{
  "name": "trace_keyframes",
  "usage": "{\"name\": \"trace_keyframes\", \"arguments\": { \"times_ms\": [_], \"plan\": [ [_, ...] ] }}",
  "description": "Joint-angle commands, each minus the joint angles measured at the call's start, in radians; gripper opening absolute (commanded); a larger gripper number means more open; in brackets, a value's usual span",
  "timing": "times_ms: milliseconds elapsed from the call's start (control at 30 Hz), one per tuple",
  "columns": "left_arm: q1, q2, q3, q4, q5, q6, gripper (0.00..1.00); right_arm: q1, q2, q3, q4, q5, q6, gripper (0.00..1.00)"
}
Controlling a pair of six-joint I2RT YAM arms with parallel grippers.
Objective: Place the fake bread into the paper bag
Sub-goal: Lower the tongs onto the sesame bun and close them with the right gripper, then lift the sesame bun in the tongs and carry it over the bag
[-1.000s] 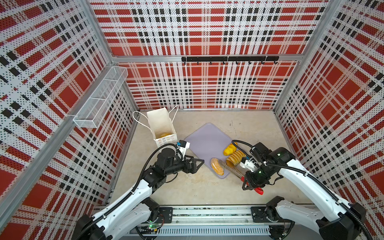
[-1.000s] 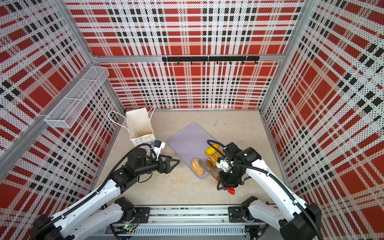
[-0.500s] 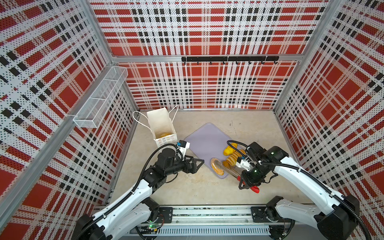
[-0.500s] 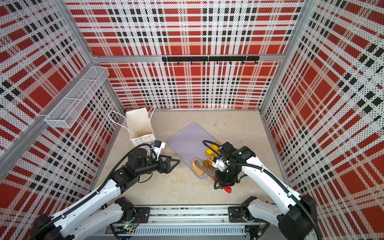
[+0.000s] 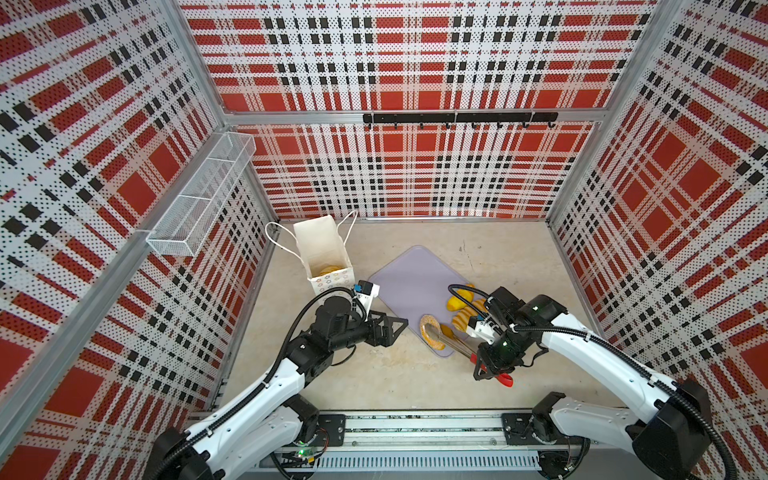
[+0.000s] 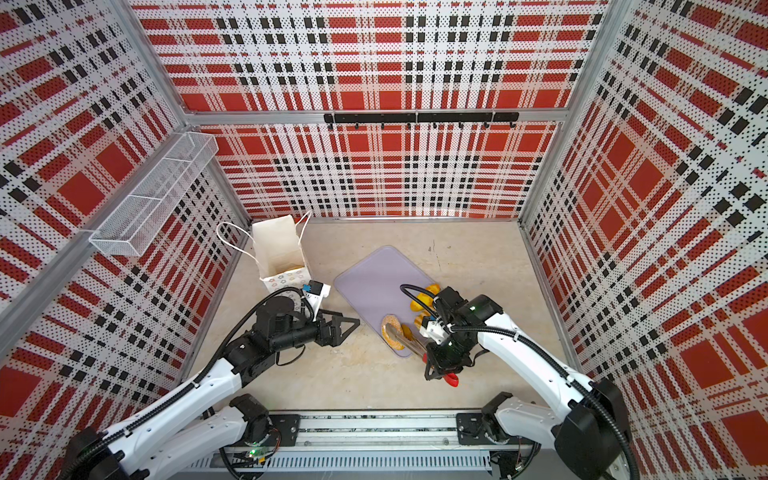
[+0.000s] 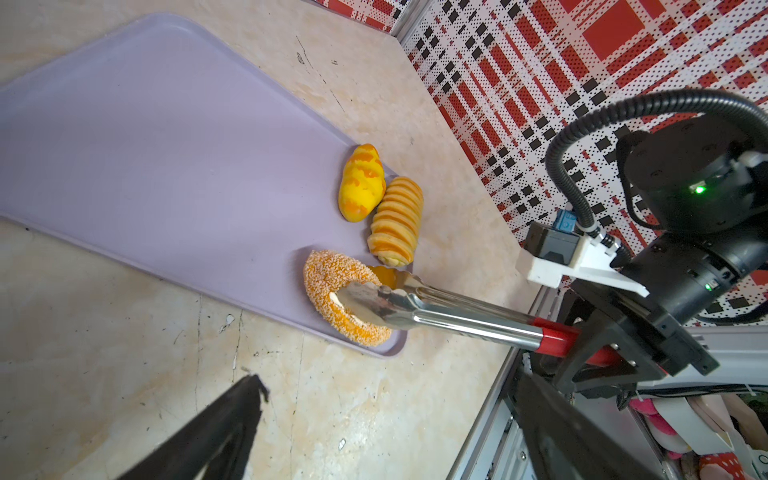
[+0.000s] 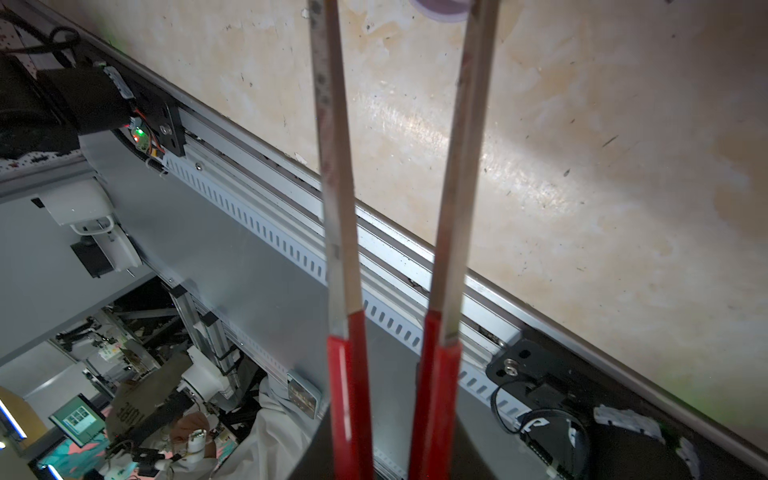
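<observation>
Lavender plastic tray (image 5: 409, 280) lies askew mid-tabletop (image 5: 374, 386) in both top views. The bread on it is bunched at the near right end. A seeded ring (image 7: 320, 282) sits at the near corner, with a ridged loaf (image 7: 397, 220) just beyond it. The loaf touches a glossy yellow bun (image 7: 360, 183) at its side. A fourth yellow piece (image 7: 384, 274) shows only as a sliver behind the tong tips, between ring and loaf; its shape is not readable.

Robot's right hand (image 5: 492, 372) is clamped on the red handles of the metal tongs (image 7: 457, 318), jaws drawn in on them. The tongs slope down toward the tray. The left wrist view shows one blade lying over the ring's near side and across its hole, with the other blade behind it. Whether the ring is pinched or clear of the tray, cannot tell. The right wrist view gives only the two tong arms running off side by side with a gap between them, tips out of frame.

Robot's left hand (image 5: 397, 332) hangs well above bare tabletop just beside the tray's left edge. Its jaws are spread wide with nothing in them, pointing toward the ring.

White paper bag (image 5: 318, 243) stands upright, mouth open, far left by the side wall, well apart from the ring. Golden bread (image 5: 330, 271) lies at its bottom. Wire basket (image 5: 199, 199) hangs on the left wall.
</observation>
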Motion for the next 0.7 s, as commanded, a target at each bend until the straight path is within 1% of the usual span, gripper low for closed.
{"name": "trace_keyframes", "arguments": {
  "times_ms": [0, 267, 500, 667],
  "plan": [
    [-0.011, -0.007, 0.0, 0.002, -0.008, 0.011, 0.98, 0.007, -0.031, -0.003, 0.024, -0.005, 0.009, 0.21],
    [-0.004, -0.013, 0.007, 0.004, -0.009, 0.006, 0.98, 0.007, -0.065, 0.038, 0.029, 0.025, 0.026, 0.16],
    [0.01, -0.051, 0.047, -0.04, -0.052, -0.002, 0.98, 0.006, -0.074, 0.15, 0.039, 0.085, 0.052, 0.16],
    [0.025, -0.039, 0.101, -0.073, -0.05, -0.002, 0.98, 0.006, -0.087, 0.225, 0.063, 0.128, 0.085, 0.15]
  ]
}}
